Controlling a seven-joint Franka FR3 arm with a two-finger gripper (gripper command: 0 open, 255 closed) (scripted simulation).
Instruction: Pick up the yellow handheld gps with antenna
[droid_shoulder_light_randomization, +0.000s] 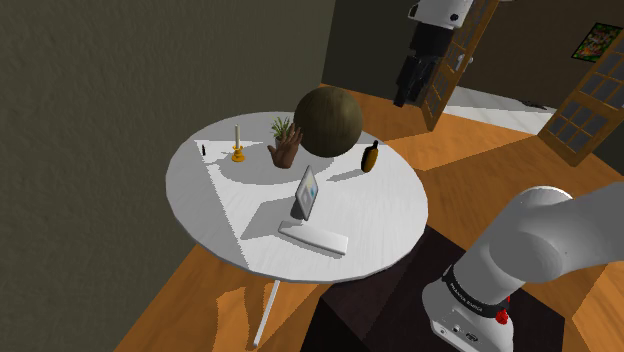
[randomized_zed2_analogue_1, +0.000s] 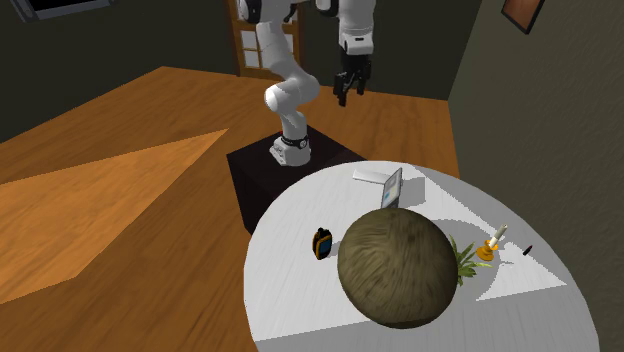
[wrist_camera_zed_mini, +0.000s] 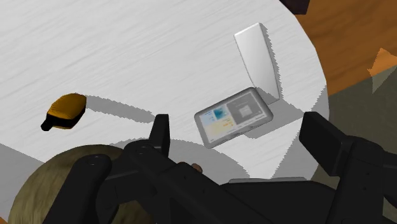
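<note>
The hand (randomized_zed2_analogue_1: 347, 88) is hanging high with fingers (wrist_camera_zed_mini: 160, 132) spread apart, holding nothing, getting ready for the yellow gps (droid_shoulder_light_randomization: 371, 158) lying on the white table (droid_shoulder_light_randomization: 215, 200) beside the big ball (droid_shoulder_light_randomization: 327, 120).

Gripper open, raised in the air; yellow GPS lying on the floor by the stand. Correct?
One thing is off: the yellow GPS is not on the floor. It lies on the round white table, beside the big brown ball, as the second exterior view shows. The rest stands: the gripper is open and raised in the air.
</note>
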